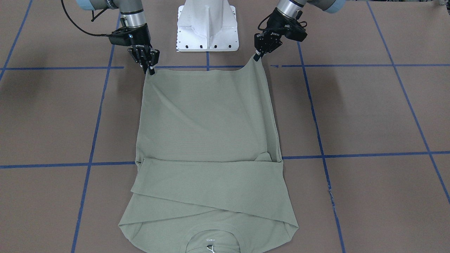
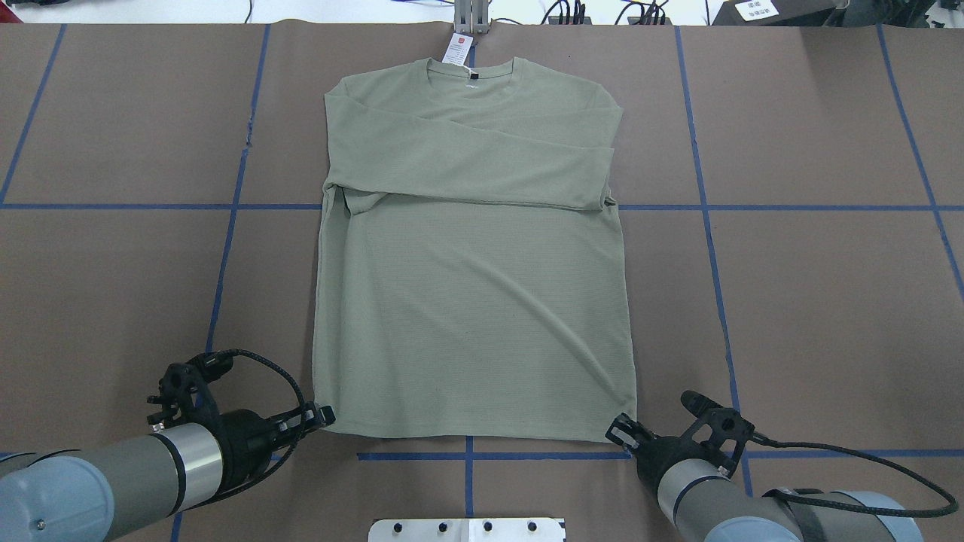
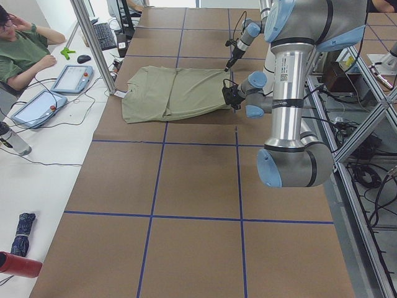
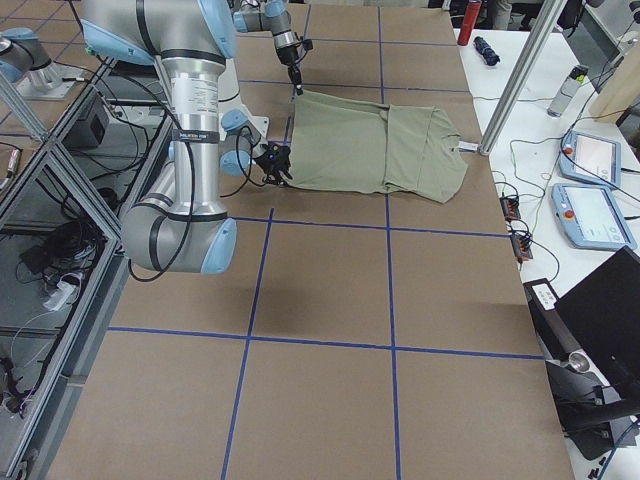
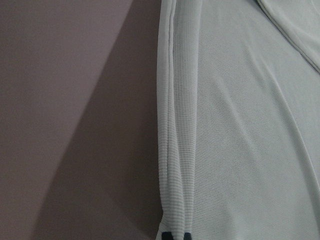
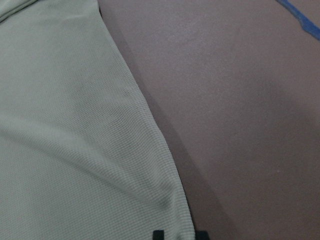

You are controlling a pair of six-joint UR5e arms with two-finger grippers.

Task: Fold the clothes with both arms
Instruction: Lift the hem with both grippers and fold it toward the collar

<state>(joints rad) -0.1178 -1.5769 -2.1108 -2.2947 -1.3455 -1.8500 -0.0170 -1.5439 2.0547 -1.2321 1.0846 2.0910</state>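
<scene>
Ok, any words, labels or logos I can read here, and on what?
No text reads cleanly.
Neck print inside the shirt collar: white letters, too blurred.
Hang tag: red mark, print too small.
Sticker on the left arm: vertical lettering, too small.
Left gripper body: white lettering, too small.

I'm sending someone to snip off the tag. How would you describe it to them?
Find the green shirt on the brown table. At its collar, the end farthest from the robot, lies the tag: a small white card, unlike the all-green cloth.
</scene>
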